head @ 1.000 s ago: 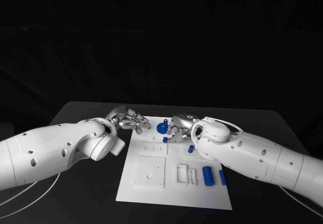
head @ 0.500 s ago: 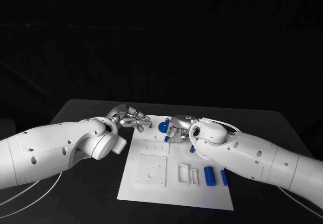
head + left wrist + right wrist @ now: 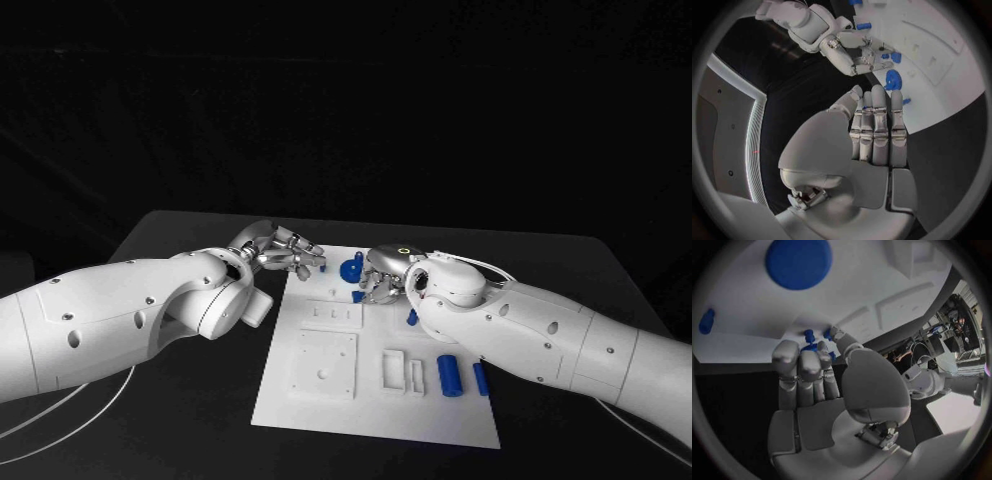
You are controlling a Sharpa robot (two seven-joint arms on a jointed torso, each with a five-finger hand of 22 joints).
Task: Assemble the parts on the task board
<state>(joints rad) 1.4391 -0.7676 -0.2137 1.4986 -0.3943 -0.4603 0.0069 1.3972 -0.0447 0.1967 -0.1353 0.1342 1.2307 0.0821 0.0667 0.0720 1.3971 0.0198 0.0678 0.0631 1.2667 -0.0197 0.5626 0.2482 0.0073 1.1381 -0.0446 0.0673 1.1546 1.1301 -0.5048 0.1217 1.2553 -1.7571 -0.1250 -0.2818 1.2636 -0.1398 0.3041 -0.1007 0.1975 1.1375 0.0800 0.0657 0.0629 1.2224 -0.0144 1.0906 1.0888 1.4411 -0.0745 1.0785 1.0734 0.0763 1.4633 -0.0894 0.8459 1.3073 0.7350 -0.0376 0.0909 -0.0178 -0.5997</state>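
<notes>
The white rectangular task board lies in the middle of the black table. The left hand hovers by the board's far left corner, its silver fingers held straight and side by side, holding nothing. The right hand rests on the board's far part, its fingers curled onto a small blue part. A round blue disc-shaped part stands between the hands. Two blue cylinders lie near the board's right edge.

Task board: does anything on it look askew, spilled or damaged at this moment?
Nothing stands out. The board lies flat on the table, two blue cylinders rest side by side near its right edge, and the right hand works on a small blue part.
</notes>
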